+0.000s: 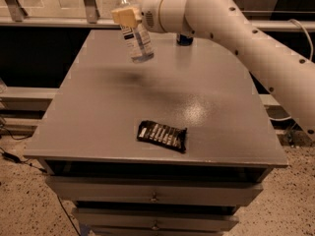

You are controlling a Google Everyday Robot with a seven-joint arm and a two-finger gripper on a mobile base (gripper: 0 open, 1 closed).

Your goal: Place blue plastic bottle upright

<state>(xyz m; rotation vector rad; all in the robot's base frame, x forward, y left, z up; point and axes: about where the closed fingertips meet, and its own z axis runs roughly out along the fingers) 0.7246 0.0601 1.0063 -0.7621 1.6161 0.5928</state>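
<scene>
Near the upper left of the frame, the two-finger gripper (128,17) is clamping its jaws on the small clear plastic bottle with white cap (138,44), cap uppermost, slightly tilted, above the grey tabletop (98,117). Doing this well probably means squaring the base, lowering gently, then releasing.
</scene>
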